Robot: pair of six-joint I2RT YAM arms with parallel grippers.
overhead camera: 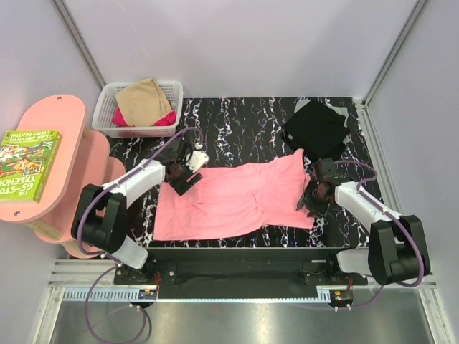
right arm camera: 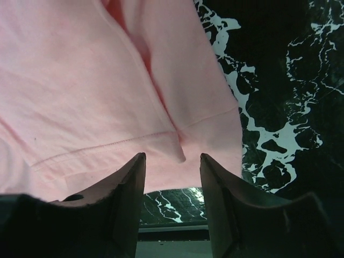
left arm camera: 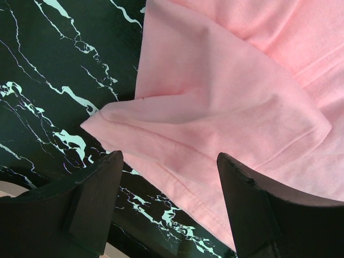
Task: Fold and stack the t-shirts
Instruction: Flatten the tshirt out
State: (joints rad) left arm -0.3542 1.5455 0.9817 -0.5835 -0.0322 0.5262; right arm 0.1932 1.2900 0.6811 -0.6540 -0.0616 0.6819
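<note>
pink t-shirt [overhead camera: 237, 201] hem below right end effector [right arm camera: 172, 159]

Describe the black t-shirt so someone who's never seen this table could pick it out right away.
Start at the black marble-veined table and go to its far right corner. The black t-shirt lies there in a compact bundle, just beyond the spread salmon pink t-shirt. It is plain matte black with no white veins, unlike the table around it.

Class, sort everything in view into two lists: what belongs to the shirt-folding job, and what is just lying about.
Job: pink shirt, black shirt, tan shirt, magenta shirt.
Lying about: basket, book, pink shelf.
</note>
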